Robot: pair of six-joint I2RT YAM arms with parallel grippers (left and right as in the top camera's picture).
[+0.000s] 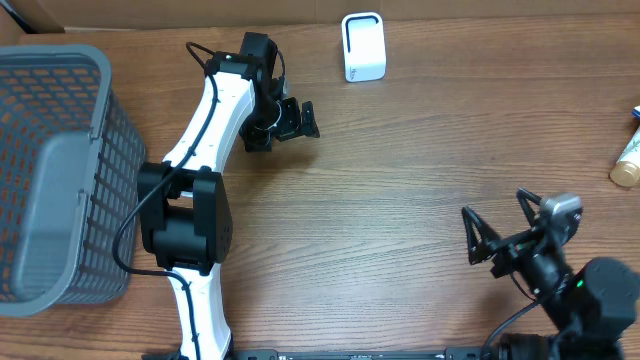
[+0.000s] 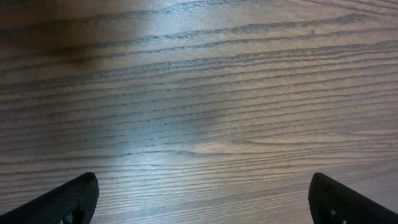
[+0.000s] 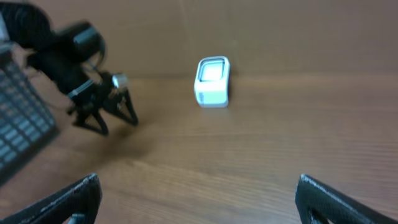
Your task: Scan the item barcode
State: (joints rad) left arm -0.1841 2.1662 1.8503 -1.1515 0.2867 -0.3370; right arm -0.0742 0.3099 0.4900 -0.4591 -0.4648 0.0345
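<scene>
- My left pincer [image 1: 305, 120] hangs with jaws wide apart, empty, over the wooden table [image 1: 400, 200]
- My right pincer [image 1: 493, 208] gapes too, holding nothing
- White scanner [image 1: 363, 47] stands well ahead of it
- Beige tube [image 1: 627, 160] lies off to its right, apart

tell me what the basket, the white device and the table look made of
Basket: likely moulded plastic, matte grey, given its even grid of holes and thick rim. White device: probably smooth plastic, rounded corners, slight gloss. Table: wood or wood-look laminate, brown with dark grain lines and a faint sheen; cannot tell which.
</scene>
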